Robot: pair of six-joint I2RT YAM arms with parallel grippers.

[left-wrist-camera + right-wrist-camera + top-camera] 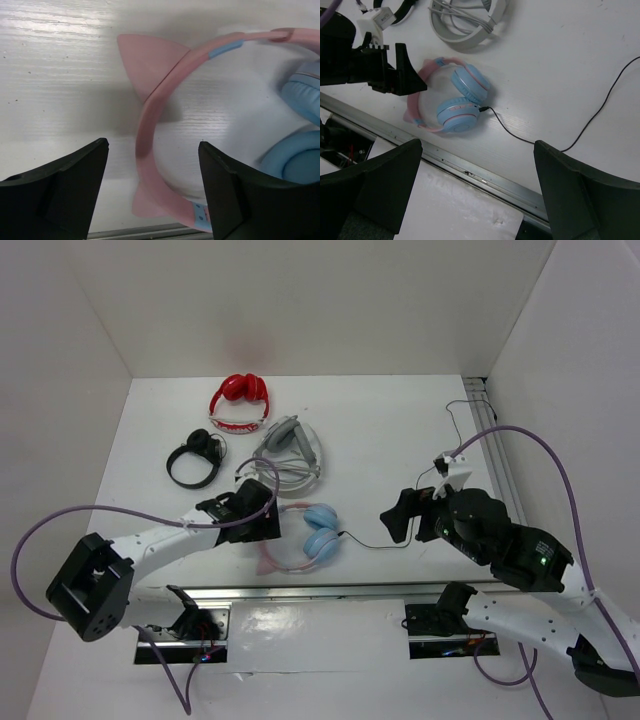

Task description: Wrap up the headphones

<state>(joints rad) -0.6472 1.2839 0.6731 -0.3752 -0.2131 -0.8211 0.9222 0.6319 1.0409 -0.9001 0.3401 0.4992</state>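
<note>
Right claw (398, 515): jaws spread as wide as they go with nothing in them, hanging over the desk (400, 430) right of centre in the overhead view.
Left claw (152, 147): open too, one finger either side of the pink headband (150, 125). Can't tell if it's actually touching.
Headphones (312, 540): flat on the desk, lower middle of the overhead frame, blue cups side by side on the right, cat ears on the left.
Cable (520, 137): thin, black, plugged in at the cups, trailing loose to the right towards the right claw.
Grey pair (290, 445): just above, cord bundled with it.
Black pair (195, 458): left of the grey one.
Red pair (240, 400): furthest back, upper middle.
</note>
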